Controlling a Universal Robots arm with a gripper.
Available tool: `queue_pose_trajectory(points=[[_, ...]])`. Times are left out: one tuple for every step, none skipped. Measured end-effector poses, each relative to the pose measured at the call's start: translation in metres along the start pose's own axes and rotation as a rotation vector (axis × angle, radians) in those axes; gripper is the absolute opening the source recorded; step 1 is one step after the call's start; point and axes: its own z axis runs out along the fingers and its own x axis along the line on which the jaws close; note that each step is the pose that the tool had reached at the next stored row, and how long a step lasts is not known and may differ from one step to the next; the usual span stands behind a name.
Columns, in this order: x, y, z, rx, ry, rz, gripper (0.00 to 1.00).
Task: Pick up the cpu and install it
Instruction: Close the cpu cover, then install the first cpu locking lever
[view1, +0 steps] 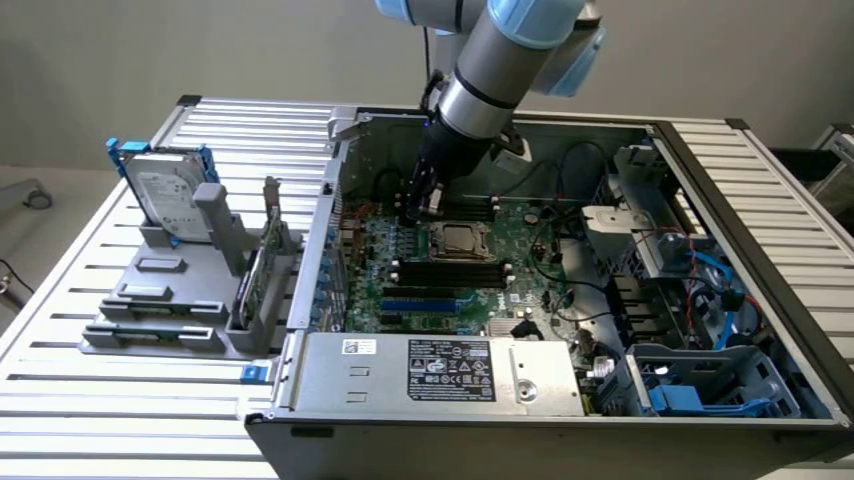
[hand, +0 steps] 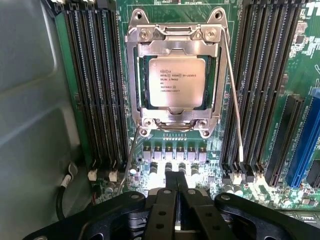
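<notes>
The cpu (hand: 176, 81) is a small square chip with a pale silvery top plate and printed text. It lies flat inside the metal-framed socket (hand: 175, 37) on the green motherboard (hand: 192, 150). In the exterior view the cpu (view1: 458, 240) shows at the middle of the board inside the open computer case. My gripper (hand: 177, 187) hovers above the board, a little off to one side of the socket, its two black fingers pressed together with nothing between them. In the exterior view the gripper (view1: 430, 210) hangs just to the exterior view's left of the socket.
Black memory slots (hand: 95, 85) flank the socket on both sides, and thin socket lever wires (hand: 234, 100) run alongside it. A hard drive (view1: 171, 190) stands in a grey fixture (view1: 167, 300) on the slatted table at the exterior view's left. The power supply (view1: 434, 372) and cables (view1: 707, 280) crowd the case.
</notes>
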Motion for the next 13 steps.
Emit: queue_pose_trajectory(points=[[0.0001, 0.0, 0.0, -0.0001, 0.0002, 0.0, 0.11], [0.0001, 0.0, -0.0002, 0.0, 0.0001, 0.0, 0.11], [0.0001, -0.0001, -0.0003, 0.0, 0.0002, 0.0, 0.11], [0.0001, -0.0002, -0.0004, 0.0001, 0.0001, 0.0, 0.11], [0.0001, -0.0002, -0.0006, 0.0, 0.0001, 0.0, 0.11], [0.0001, -0.0003, -0.001, 0.0001, 0.0001, 0.0, 0.11], [0.0001, -0.0004, -0.0011, 0.0, 0.0001, 0.0, 0.11], [0.0001, -0.0004, -0.0012, 0.0, 0.0001, 0.0, 0.11], [0.0001, -0.0005, -0.0012, 0.0001, 0.0001, 0.0, 0.11], [0.0001, -0.0005, -0.0014, 0.0, 0.0001, 0.0, 0.11], [0.0001, -0.0005, -0.0015, 0.0, 0.0001, 0.0, 0.11], [0.0001, -0.0006, -0.0016, 0.0001, 0.0001, 0.0, 0.11], [0.0001, -0.0006, -0.0016, 0.0, 0.0001, 0.0, 0.11]])
